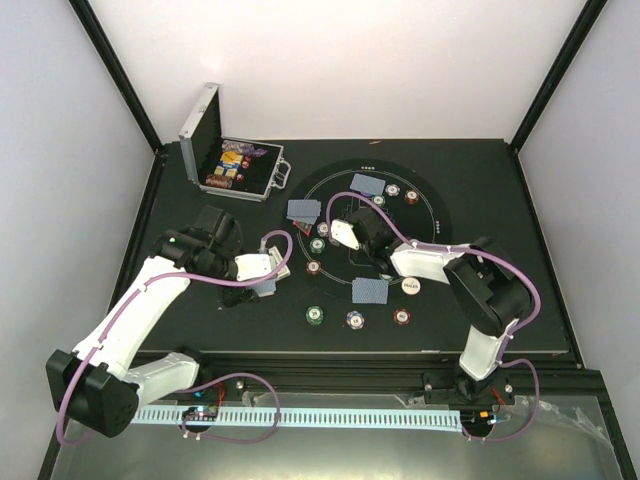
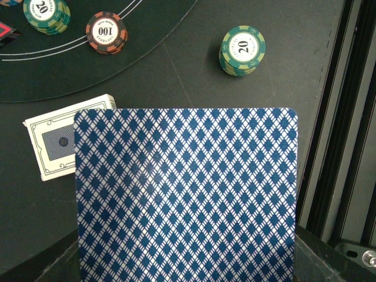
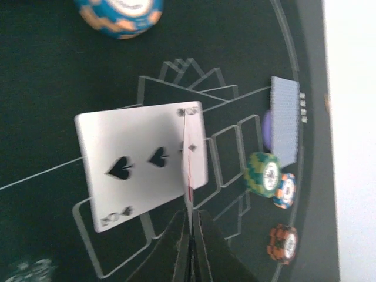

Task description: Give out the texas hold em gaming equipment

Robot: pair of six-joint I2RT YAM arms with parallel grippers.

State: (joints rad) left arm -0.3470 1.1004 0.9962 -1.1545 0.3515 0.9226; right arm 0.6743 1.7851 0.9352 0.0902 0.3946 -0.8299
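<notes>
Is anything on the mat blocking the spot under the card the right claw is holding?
Yes, a face-up spade card. The right claw pinches one card above printed card outlines, with the spade card lying across them; the nearest chips sit off to one side. The cards hide the rest.

Left arm (image 1: 135, 305): white shell links, black joint housings.
Right arm (image 1: 425, 262): same white links, bulky black joints.
Cables (image 1: 230, 284): purple, looped along both arms.
Right fingers (image 3: 211, 252): black, tapered, at 6 o'clock in the wrist view.
</notes>
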